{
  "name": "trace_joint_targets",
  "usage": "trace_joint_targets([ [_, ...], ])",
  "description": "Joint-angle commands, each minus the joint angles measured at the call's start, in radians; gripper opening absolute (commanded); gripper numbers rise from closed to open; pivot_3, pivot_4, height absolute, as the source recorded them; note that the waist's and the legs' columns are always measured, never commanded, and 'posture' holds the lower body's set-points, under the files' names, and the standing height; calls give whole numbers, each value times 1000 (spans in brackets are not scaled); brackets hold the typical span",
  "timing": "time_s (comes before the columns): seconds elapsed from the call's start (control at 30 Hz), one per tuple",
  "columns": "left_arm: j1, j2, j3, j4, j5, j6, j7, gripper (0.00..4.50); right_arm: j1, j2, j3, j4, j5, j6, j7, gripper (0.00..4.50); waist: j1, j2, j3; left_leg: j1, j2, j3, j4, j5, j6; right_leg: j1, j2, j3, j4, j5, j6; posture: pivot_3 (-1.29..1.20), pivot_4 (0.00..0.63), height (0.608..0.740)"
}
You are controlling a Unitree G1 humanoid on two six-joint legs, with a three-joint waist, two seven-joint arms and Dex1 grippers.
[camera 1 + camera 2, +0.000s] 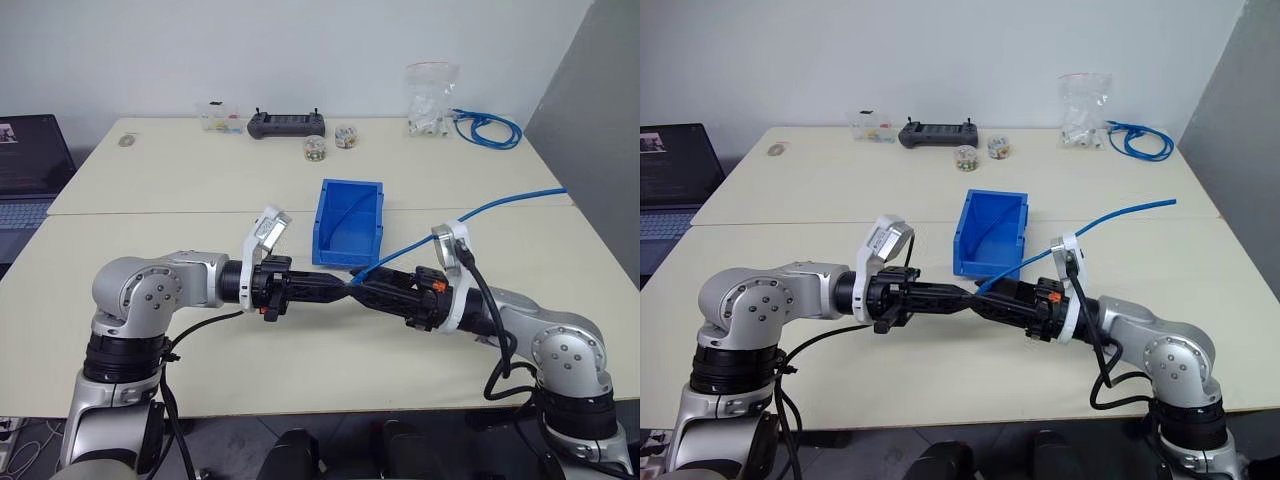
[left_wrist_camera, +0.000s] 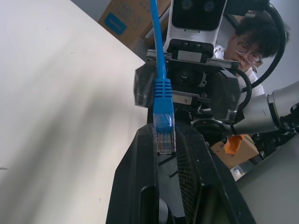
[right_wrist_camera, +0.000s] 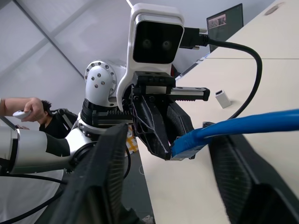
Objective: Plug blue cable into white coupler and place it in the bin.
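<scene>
Blue cable [image 1: 470, 214], thin, light-blue, clear-plugged, is pinched at its plug by the closed left jaws; right jaws stand apart.

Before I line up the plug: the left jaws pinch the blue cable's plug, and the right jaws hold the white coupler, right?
No. The left gripper does pinch the blue cable by its plug, but the white coupler lies on the table, not in the right gripper, whose jaws stand open around the cable. The right wrist view shows it.
</scene>
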Motion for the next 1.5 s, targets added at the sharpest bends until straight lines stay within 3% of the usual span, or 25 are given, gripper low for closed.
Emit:
trace_joint_targets([
  [0.03, 1, 19, -3, -31, -18, -25, -3, 244, -21, 2, 11, -18, 45, 1, 4, 1388, 0, 0, 0, 0, 0, 0, 0, 0, 0, 0, 0, 0, 0, 0, 0, 0, 150, 740],
  [0.23, 17, 41, -22, -41, -8, -51, -19, 244, -23, -2, 11, -18, 66, 10, 7, 155, 0, 0, 0, 0, 0, 0, 0, 0, 0, 0, 0, 0, 0, 0, 0, 0, 150, 740],
  [0.53, 40, 53, -48, -52, 10, -127, -27, 244, -21, -21, 21, -31, 95, 24, 8, 131, 0, 0, 0, 0, 0, 0, 0, 0, 0, 0, 0, 0, -1, 0, 0, 0, 150, 740],
  [0.6, 39, 46, -41, -47, 4, -130, -11, 948, -20, -22, 24, -33, 85, 18, 7, 130, 0, 0, 0, 0, 0, 0, 0, 0, 0, 0, 0, 0, -1, 0, 0, 0, 150, 740],
  [0.83, 81, 85, -24, -84, 17, -157, 6, 2405, -26, -20, 37, 17, -32, -50, -6, 127, -1, 0, 0, 0, 0, 1, 0, 0, 0, 0, 0, 0, -1, 0, 0, 0, 150, 740],
  [1.07, 318, 197, 7, -261, 174, -342, 78, 3824, -10, -43, 19, 118, -136, -120, 40, 126, -1, 1, 0, 0, 1, 2, -1, 0, 0, -1, 0, 2, -1, 0, 0, 0, 150, 740],
  [1.17, 390, 133, 53, -273, 214, -391, 206, 4494, -10, -44, 17, 133, -158, -137, 53, 126, 3, 1, 1, 0, 0, 3, -1, 0, 0, -1, -1, 2, -2, 0, 0, 0, 150, 740],
  [1.37, 553, -163, 87, -304, 540, -544, 758, 4500, -10, -53, 16, 161, -209, -167, 73, 125, 12, 1, 0, 0, 0, 2, -1, 0, 1, 1, -1, 2, -3, 0, 0, 0, 150, 740],
  [1.5, 611, -310, 112, -295, 677, -588, 993, 4500, -14, -59, 28, 172, -237, -178, 94, 125, 14, 1, 0, 0, 0, 2, -1, 0, 0, 0, -1, 1, -2, 0, 0, 0, 150, 740],
])
